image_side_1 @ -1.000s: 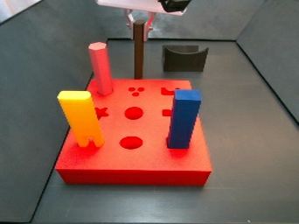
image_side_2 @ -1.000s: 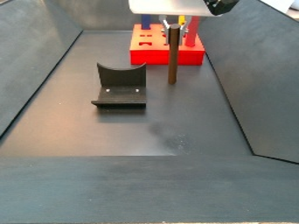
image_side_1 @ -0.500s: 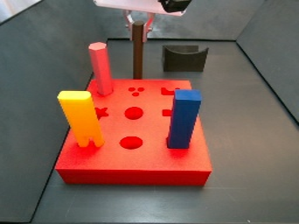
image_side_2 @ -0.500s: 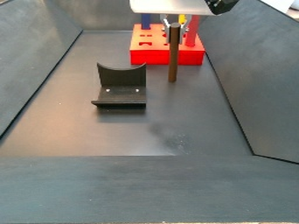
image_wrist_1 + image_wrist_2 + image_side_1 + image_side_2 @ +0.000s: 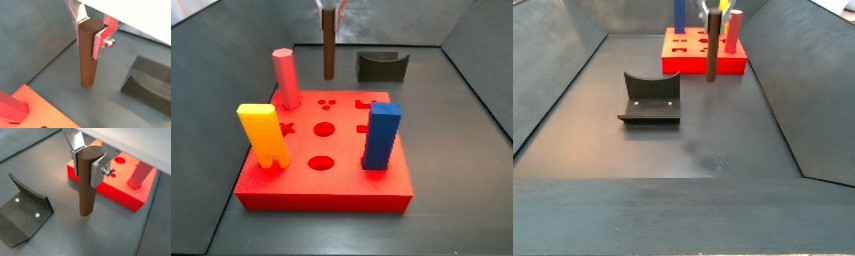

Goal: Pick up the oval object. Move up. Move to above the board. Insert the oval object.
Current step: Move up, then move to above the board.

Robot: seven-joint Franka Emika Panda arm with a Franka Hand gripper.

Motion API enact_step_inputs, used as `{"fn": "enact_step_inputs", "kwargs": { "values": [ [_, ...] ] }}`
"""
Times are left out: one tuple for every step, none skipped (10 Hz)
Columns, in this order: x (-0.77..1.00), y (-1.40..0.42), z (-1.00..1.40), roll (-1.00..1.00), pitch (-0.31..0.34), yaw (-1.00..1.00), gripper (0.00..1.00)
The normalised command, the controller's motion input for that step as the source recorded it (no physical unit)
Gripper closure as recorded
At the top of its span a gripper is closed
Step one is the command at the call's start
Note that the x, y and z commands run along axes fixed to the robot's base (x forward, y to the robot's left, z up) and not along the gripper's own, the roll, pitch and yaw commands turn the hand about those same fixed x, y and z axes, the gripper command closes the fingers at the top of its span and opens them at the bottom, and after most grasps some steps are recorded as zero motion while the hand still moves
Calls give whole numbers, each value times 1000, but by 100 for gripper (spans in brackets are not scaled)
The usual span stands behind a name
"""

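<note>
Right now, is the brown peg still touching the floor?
No. In a side view the brown peg hangs in the tool, its lower end clear of the floor.

hand (image 5: 89, 159) clamped on oval object (image 5: 87, 183), upright | board (image 5: 117, 183) beyond | fixture (image 5: 23, 214) on tabletop (image 5: 80, 235)

You get both wrist views looking down close along the gripper (image 5: 92, 31) and oval object (image 5: 87, 183), while the side views face each other across the board (image 5: 325, 185), near in one, far (image 5: 700, 62) in its opposite.
</note>
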Motion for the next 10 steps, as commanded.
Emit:
{"fn": "enact_step_inputs", "kwargs": {
  "values": [
    [19, 7, 263, 0, 65, -4, 100],
    [109, 72, 1000, -283, -115, 65, 100],
    [110, 74, 1000, -283, -81, 61, 100],
    [94, 68, 1000, -275, -38, 41, 100],
    [87, 69, 1000, -241, -1, 13, 100],
    [83, 64, 1000, -206, 42, -7, 100],
    [81, 64, 1000, -188, 65, -15, 100],
    [80, 63, 1000, -181, 73, -21, 100],
    [73, 61, 1000, -169, 79, -30, 100],
    [57, 56, 913, -157, 78, -35, 100]
  ]
}}
